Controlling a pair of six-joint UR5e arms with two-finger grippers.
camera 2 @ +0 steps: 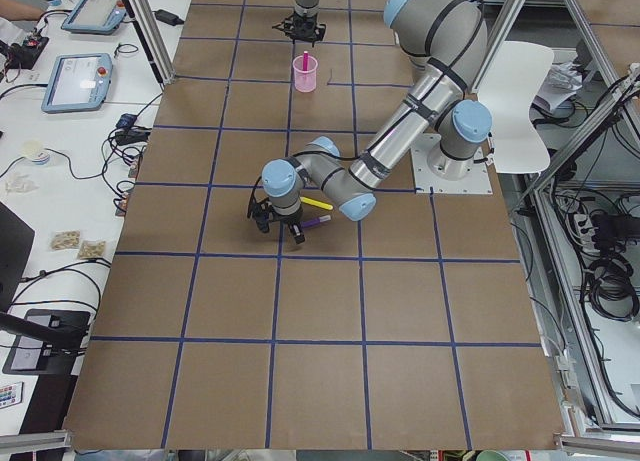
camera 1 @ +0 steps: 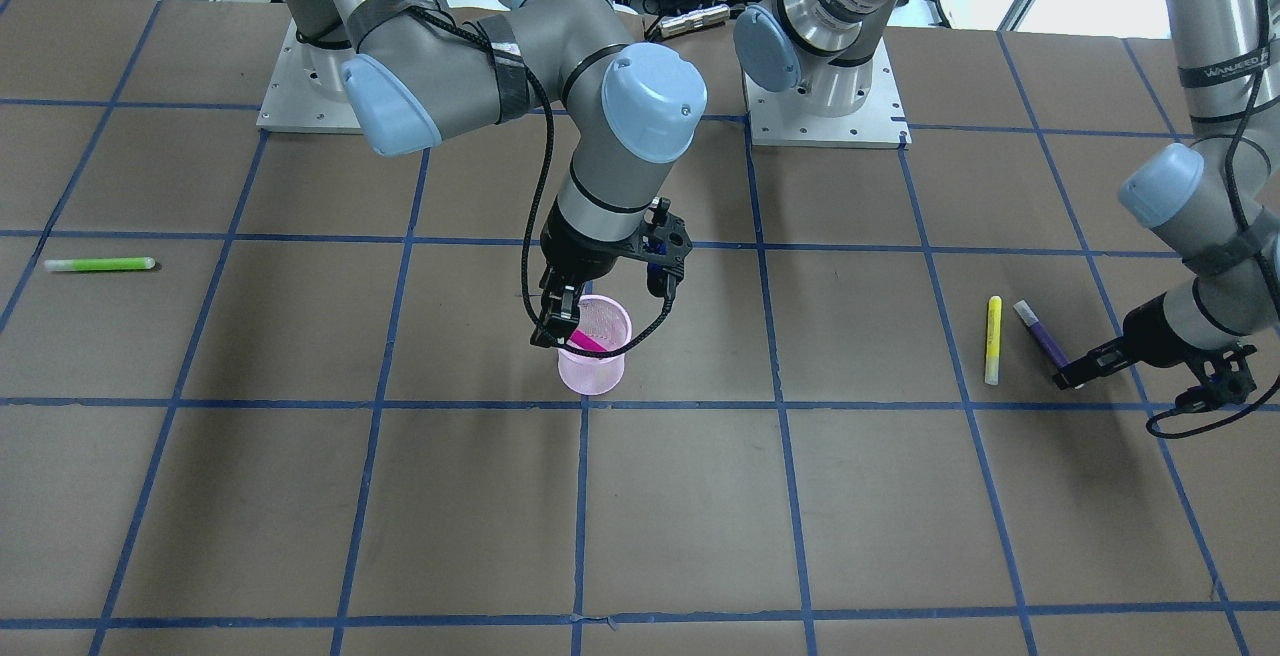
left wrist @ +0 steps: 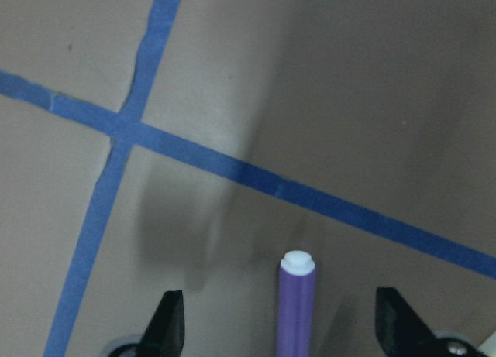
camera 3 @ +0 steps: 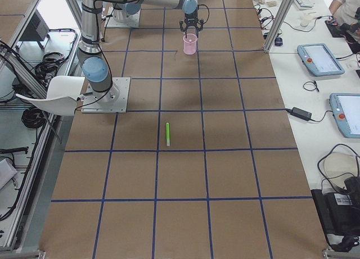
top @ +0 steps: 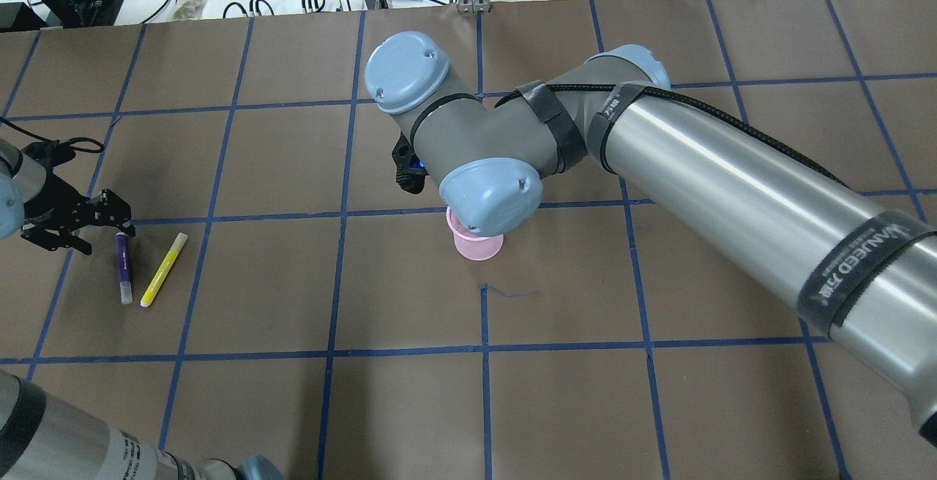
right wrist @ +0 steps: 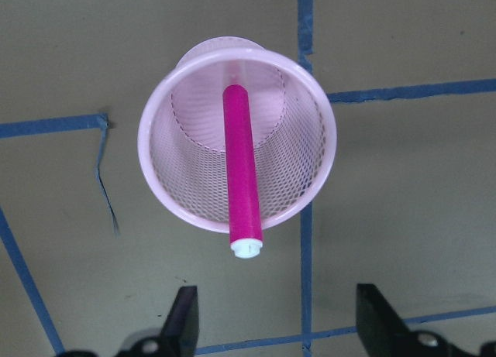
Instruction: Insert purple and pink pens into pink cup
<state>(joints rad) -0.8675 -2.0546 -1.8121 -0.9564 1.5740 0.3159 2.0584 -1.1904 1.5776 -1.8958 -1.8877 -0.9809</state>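
Note:
The pink mesh cup [camera 1: 592, 366] stands upright near the table's middle; it also shows in the right wrist view [right wrist: 167, 183]. The pink pen [right wrist: 240, 171] leans inside it with its white end over the rim. My right gripper [right wrist: 279, 318] is open and empty just above the cup, also seen in the front view [camera 1: 558, 324]. The purple pen [camera 1: 1042, 336] lies flat on the table. My left gripper [left wrist: 283, 326] is open and low, with its fingers on either side of the end of the purple pen [left wrist: 297, 307].
A yellow pen [camera 1: 993, 339] lies on the table right beside the purple pen, also in the overhead view [top: 164, 269]. A green pen [camera 1: 100, 264] lies alone far off on the robot's right side. Blue tape lines grid the brown table.

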